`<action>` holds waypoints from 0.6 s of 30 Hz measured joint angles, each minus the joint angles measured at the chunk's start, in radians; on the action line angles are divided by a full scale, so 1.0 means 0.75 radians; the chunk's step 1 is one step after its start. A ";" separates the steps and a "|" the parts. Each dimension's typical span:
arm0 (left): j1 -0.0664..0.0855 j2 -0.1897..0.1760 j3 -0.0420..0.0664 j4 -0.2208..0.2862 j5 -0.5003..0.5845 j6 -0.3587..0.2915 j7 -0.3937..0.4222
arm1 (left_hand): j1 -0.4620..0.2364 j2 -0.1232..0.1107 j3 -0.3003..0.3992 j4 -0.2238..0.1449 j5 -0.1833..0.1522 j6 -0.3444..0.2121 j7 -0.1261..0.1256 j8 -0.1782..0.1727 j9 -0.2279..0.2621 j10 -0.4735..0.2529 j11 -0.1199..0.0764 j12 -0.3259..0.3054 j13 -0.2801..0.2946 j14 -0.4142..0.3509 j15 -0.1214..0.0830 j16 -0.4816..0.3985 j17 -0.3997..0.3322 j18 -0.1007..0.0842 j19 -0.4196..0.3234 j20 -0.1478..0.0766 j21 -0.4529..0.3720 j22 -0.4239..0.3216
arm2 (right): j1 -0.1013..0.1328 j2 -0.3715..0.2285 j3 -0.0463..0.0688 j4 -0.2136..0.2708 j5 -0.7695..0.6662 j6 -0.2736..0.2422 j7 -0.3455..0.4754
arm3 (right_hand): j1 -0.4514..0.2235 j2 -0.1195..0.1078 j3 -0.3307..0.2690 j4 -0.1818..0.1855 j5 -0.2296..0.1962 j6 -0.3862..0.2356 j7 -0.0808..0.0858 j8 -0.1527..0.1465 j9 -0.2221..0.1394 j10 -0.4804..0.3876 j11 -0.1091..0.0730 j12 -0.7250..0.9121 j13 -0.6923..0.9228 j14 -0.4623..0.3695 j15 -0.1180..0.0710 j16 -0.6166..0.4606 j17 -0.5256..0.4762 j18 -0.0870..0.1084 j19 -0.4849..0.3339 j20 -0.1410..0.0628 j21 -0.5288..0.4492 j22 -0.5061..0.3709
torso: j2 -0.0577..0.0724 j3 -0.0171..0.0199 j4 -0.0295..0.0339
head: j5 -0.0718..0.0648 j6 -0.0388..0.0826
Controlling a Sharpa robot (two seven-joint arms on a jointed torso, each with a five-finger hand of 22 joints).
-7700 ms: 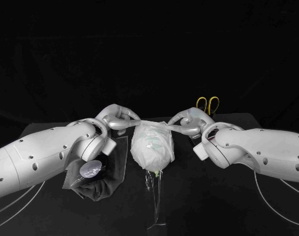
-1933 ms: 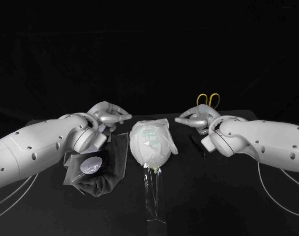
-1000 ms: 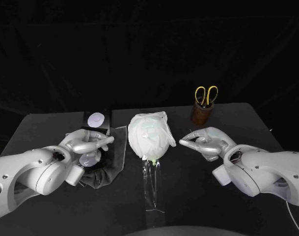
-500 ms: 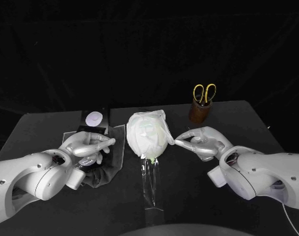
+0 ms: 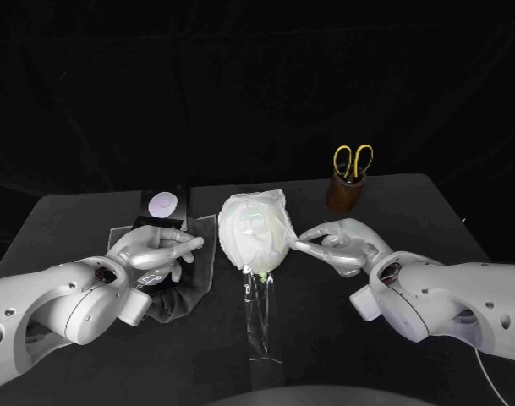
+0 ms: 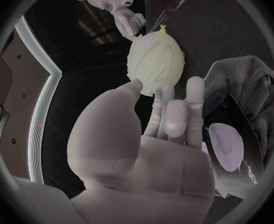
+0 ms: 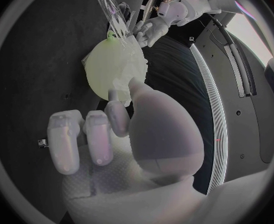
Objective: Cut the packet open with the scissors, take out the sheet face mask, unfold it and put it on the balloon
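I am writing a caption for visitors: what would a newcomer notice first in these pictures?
The pale balloon, wrapped in the wrinkled sheet mask, stands out at the middle of the black table. The left robot hand and the right robot hand flank it closely. Yellow-handled scissors stand in a brown holder at the far right.

Matt black table [image 5: 416, 211], glossy clear plastic strip [image 5: 261, 326], soft dark cloth [image 5: 184, 300], seemingly thin, smooth sheet face mask [image 5: 257, 233]

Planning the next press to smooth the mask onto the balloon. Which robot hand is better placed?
Right, probably. The right robot hand pinches the edge of the mask on the balloon; the left robot hand sits over the packet, a gap away.
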 measured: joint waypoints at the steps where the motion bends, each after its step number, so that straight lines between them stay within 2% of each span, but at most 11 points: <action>1: 0.000 0.000 0.000 0.000 0.001 0.000 0.001 | 0.000 0.000 0.000 0.000 0.000 0.000 0.000 0.000 0.000 0.000 0.000 0.000 0.000 0.000 0.000 0.000 0.000 0.000 0.000 0.000 0.000 0.000 | 0.000 0.003 0.000 -0.002 0.000 0.000 0.000 | 0.000 0.000 0.000 0.000 0.000 0.000 0.000 0.000 0.000 0.000 0.000 0.000 0.000 0.000 0.000 0.000 0.000 0.000 0.000 0.000 0.000 0.000 | 0.000 0.0001 0.0001 | 0.001 0.000; 10: 0.000 0.001 0.001 0.001 0.005 0.004 0.009 | 0.000 0.000 0.000 0.000 0.000 0.000 0.000 0.000 0.000 0.000 0.000 0.000 0.000 0.000 0.000 0.000 0.006 0.000 0.000 0.000 0.000 0.004 | 0.000 0.028 0.000 -0.024 0.007 0.001 -0.001 | 0.025 0.025 -0.003 -0.004 0.000 0.015 -0.001 -0.005 -0.003 0.000 0.000 0.000 0.000 0.000 0.000 -0.001 0.000 0.000 0.000 0.000 0.000 -0.001 | -0.001 0.0001 0.0004 | 0.001 -0.001; 18: 0.000 0.000 0.001 0.004 0.008 0.012 0.011 | 0.000 0.000 0.000 0.000 0.000 0.000 0.000 0.000 0.000 0.000 0.000 0.000 -0.001 0.000 0.000 0.000 0.010 -0.001 0.000 0.000 0.000 0.007 | -0.001 0.045 0.000 -0.038 0.016 -0.004 0.002 | 0.090 0.090 0.016 -0.023 0.000 0.072 -0.022 0.006 -0.004 0.019 -0.019 0.022 0.005 0.002 -0.013 0.000 0.001 0.000 -0.004 -0.005 -0.001 -0.001 | -0.001 0.0001 -0.0004 | 0.001 -0.001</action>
